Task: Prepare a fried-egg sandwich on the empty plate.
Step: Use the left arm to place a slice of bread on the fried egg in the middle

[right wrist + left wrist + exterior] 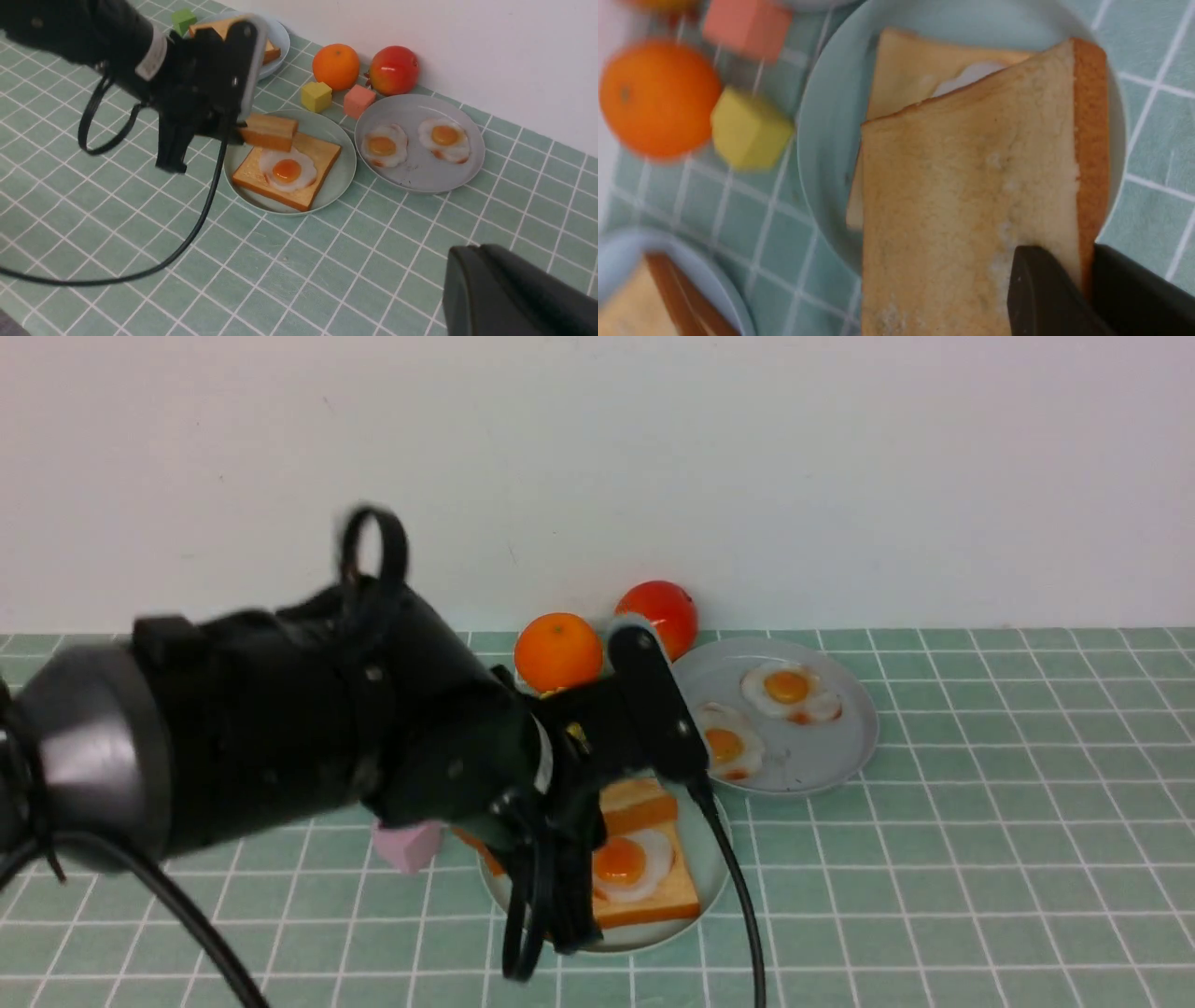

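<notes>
Fried-egg sandwich [308,184] on the mint-green plate [343,172] lacks only its lid. Left gripper [1085,289] pinches the top toast slice [971,186] by its crust, tilted over the fried egg [287,170]. Next, I'd say, lower it squarely and release. Right gripper [514,289]: it is nearly closed.

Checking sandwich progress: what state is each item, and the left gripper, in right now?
left gripper: shut on the top toast slice.
top toast slice: in the gripper, over the mint-green plate.
fried egg: lying on the bottom toast slice.
bottom toast slice: flat on the mint-green plate.
grey plate: holding two spare eggs.
</notes>
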Controlling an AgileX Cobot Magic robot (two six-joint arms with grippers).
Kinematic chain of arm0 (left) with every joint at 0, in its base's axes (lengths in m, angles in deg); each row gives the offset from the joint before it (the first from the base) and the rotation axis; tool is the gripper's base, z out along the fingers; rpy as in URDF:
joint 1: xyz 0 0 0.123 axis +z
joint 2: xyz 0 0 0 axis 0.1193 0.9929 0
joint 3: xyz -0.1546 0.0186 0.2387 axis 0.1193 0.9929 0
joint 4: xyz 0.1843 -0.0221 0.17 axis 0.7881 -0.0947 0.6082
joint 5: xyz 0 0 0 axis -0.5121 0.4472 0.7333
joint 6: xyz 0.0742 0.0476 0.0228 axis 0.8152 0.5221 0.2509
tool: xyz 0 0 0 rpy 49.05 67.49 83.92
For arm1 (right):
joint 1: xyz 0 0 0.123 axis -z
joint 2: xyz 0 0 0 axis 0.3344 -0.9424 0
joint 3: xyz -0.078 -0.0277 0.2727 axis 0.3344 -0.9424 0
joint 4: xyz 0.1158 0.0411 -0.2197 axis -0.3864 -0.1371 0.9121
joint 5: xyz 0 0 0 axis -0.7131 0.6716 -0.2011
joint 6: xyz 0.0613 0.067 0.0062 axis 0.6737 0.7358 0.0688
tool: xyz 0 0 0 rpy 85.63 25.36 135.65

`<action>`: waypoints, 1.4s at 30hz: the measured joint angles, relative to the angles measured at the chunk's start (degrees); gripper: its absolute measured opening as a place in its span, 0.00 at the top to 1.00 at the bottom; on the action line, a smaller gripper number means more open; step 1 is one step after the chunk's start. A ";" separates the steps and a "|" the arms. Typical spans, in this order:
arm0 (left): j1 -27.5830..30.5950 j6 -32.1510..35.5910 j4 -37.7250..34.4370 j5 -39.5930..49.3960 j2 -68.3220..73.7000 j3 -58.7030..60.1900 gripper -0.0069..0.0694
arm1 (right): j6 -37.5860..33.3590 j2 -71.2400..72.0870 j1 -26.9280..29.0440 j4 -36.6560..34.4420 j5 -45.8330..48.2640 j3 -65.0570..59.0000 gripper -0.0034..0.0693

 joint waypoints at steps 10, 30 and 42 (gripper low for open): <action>-0.41 6.62 1.81 -7.91 2.29 1.04 0.78 | 0.17 0.15 0.00 0.36 0.13 0.00 0.90; -0.59 10.05 4.50 -11.48 7.57 1.04 0.78 | 0.17 0.15 0.00 0.47 -0.10 0.00 0.89; -0.71 10.05 4.99 -8.86 8.68 1.04 0.78 | 0.17 0.15 0.00 0.42 -0.10 0.00 0.89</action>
